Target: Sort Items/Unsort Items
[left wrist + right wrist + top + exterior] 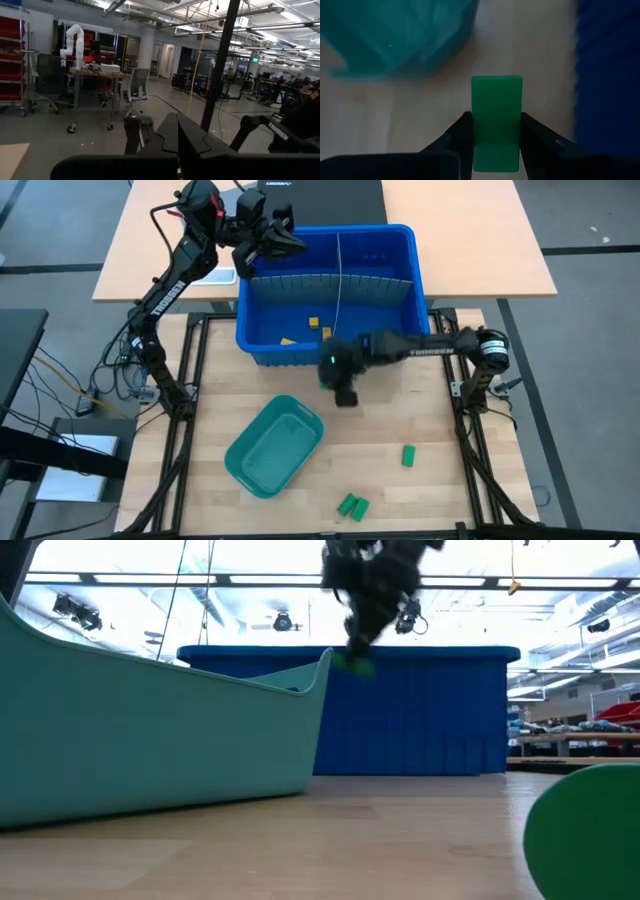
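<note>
My right gripper [333, 372] hangs above the wooden table, just in front of the blue bin's near wall [300, 350], shut on a green block [496, 115]. The low view shows that green block [352, 664] high above the table top. More green blocks lie on the table, one [408, 455] at the right and a small cluster [352, 505] near the front edge. Yellow blocks [312, 323] lie on the bin's floor. My left gripper [290, 242] is shut and empty, held high over the bin's far left corner. My right gripper pinches the green block's two long sides [476, 125] between its two fingers [460, 135], at the end nearer the wrist. The fingers slant down and run along the block, which sticks out past the fingertips. The block is lifted clear of the table.
A teal tray [275, 445] lies on the table left of centre, in front of the bin. The blue bin [400, 255] has a grey slotted divider [330, 280] standing across it. A light table [470, 230] stands behind. Bare wood lies between tray and green blocks.
</note>
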Controlling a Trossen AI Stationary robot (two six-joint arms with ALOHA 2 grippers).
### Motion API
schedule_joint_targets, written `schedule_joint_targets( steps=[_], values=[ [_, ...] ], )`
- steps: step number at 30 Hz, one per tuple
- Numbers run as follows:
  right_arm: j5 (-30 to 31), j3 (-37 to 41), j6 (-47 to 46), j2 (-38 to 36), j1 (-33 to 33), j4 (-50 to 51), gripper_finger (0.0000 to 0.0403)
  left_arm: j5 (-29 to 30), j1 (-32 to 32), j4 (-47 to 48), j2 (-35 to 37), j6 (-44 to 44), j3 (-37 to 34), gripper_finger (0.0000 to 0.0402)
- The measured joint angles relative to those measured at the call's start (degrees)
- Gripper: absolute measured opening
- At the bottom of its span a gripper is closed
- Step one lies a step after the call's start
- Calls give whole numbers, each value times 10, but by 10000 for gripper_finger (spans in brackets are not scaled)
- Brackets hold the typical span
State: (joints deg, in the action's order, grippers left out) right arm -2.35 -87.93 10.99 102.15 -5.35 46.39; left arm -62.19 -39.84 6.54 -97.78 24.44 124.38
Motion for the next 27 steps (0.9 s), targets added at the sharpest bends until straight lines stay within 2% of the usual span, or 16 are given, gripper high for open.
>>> schedule_joint_targets(
  steps=[5,9,12,18,22,27],
  values=[
    [75,-135,22,-2,-65,-36,118,0,-7,-34,0,27,0,0],
    [99,-185,14,-2,-147,-112,118,1,-11,-75,0,57,0,0],
    [96,-194,-24,-2,-219,-175,118,0,-11,-96,0,74,0,0],
    [35,-191,-92,9,-330,-265,118,12,-11,-100,0,77,0,0],
    [-20,-190,-122,38,-359,-298,118,23,-11,-99,0,77,0,0],
    [-6,-191,-130,75,-359,-315,118,29,-11,-98,0,78,0,0]
  ],
)
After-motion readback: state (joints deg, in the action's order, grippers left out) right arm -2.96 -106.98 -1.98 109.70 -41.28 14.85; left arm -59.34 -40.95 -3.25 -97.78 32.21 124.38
